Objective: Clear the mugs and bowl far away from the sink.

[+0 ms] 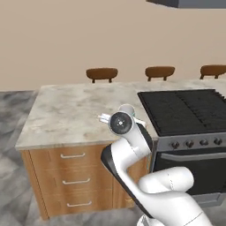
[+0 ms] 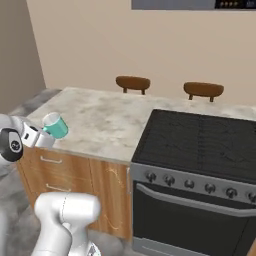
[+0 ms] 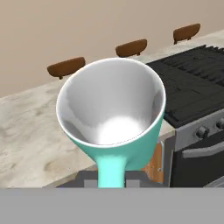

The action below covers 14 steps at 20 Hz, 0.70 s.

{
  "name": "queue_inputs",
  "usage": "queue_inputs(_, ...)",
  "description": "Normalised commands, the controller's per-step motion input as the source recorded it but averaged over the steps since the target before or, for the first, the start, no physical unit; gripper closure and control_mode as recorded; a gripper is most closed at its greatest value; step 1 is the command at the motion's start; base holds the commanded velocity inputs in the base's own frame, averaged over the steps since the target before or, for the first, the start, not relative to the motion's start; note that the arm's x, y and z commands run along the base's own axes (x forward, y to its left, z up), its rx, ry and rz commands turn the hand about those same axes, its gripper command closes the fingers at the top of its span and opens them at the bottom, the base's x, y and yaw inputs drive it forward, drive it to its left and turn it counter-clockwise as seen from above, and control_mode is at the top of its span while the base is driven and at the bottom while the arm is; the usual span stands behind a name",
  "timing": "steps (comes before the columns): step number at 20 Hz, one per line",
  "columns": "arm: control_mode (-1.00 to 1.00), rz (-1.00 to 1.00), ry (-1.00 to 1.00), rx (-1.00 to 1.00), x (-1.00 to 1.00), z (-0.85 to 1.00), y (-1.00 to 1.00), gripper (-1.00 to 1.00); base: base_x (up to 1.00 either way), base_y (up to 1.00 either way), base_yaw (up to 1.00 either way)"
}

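Observation:
My gripper (image 3: 112, 178) is shut on the handle of a light teal mug (image 3: 114, 114) with a white inside. The mug is roughly upright, tipped a little, its mouth facing back at the hand camera. In the right base view the mug (image 2: 55, 126) hangs just above the front left edge of the marble counter (image 2: 100, 117), with the gripper (image 2: 45, 135) just left of it. From the left base view just the mug's white rim (image 1: 127, 107) peeks over my wrist. The bowl and the sink are out of view.
A black ridged cooktop (image 1: 187, 110) on a steel range (image 2: 200, 195) adjoins the counter on the right. Wooden drawers (image 1: 75, 181) sit under the counter. Brown stools (image 1: 102, 73) stand along the far side, before a beige wall.

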Motion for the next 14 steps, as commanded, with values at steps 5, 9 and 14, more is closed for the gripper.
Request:
queue_inputs(5, 1.0, 0.0, 0.0, 0.0, 0.0, 0.0, 0.0, 1.0, 0.45, 0.64, -0.13)
queue_inputs(9, 1.0, 0.0, 0.0, 0.0, 0.0, 0.0, 0.0, 1.0, 0.18, 0.78, -0.09)
queue_inputs(14, 1.0, 0.0, 0.0, 0.0, 0.0, 0.0, 0.0, 1.0, 0.07, 0.18, 0.0)
